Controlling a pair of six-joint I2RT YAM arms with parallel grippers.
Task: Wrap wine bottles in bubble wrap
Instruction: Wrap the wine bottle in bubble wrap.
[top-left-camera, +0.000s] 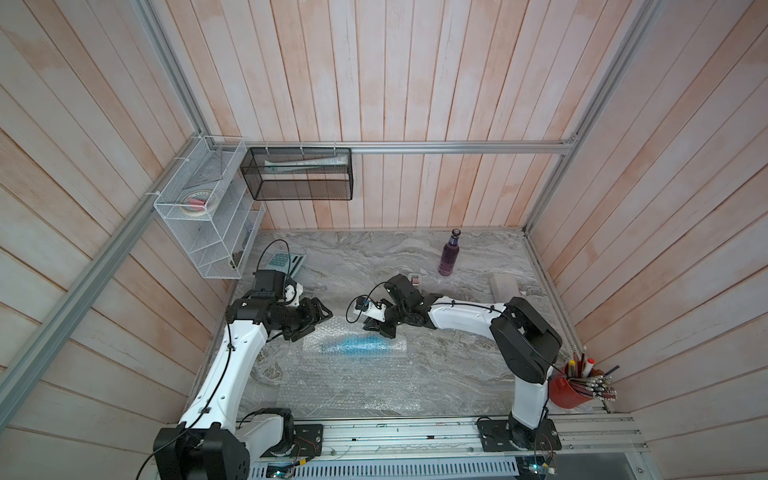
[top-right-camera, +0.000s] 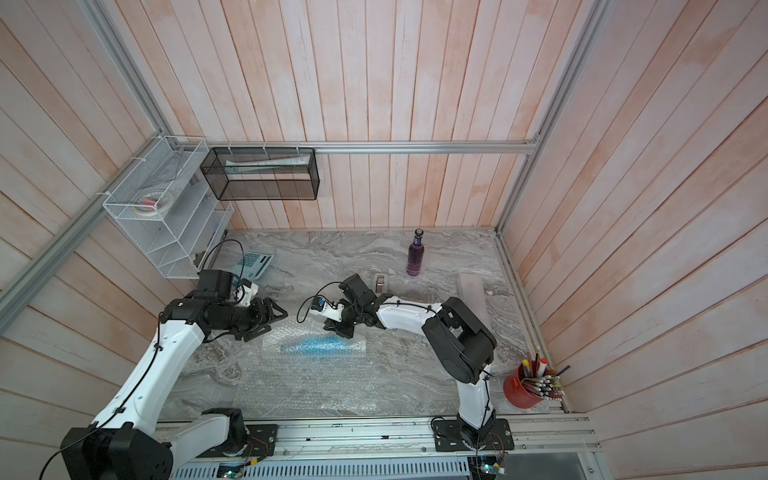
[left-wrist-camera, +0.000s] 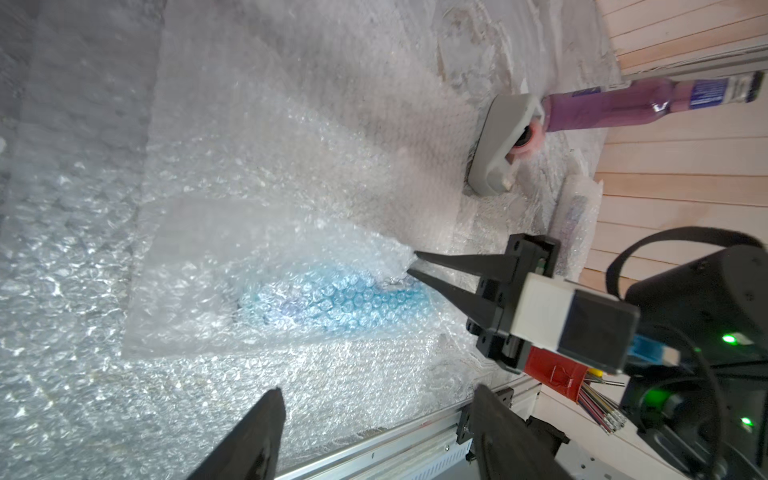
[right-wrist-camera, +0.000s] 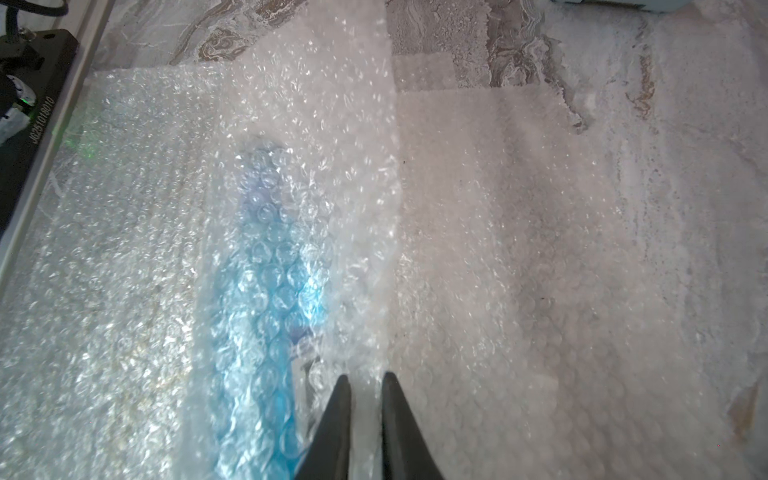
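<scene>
A bright blue wine bottle (top-left-camera: 357, 345) (right-wrist-camera: 266, 299) lies on its side, rolled inside bubble wrap (top-left-camera: 328, 347) (left-wrist-camera: 199, 299), near the table's middle. My right gripper (top-left-camera: 374, 328) (right-wrist-camera: 365, 376) sits at the roll's far edge. Its jaws are a narrow gap apart and are at the wrap's raised edge, not yet gripping it, as the left wrist view shows (left-wrist-camera: 412, 262). My left gripper (top-left-camera: 316, 322) (left-wrist-camera: 378, 415) hovers open just left of the roll, over the wrap, holding nothing. A purple wine bottle (top-left-camera: 449, 255) (left-wrist-camera: 602, 110) stands upright at the back right.
A second flat sheet of bubble wrap (top-left-camera: 345, 386) lies toward the front rail. A grey tape dispenser (top-left-camera: 415, 280) (left-wrist-camera: 498, 145) and a rolled tube of wrap (top-left-camera: 505, 286) sit behind my right arm. There is a calculator (top-left-camera: 286, 262) at back left and a red pen cup (top-left-camera: 573, 386) at front right.
</scene>
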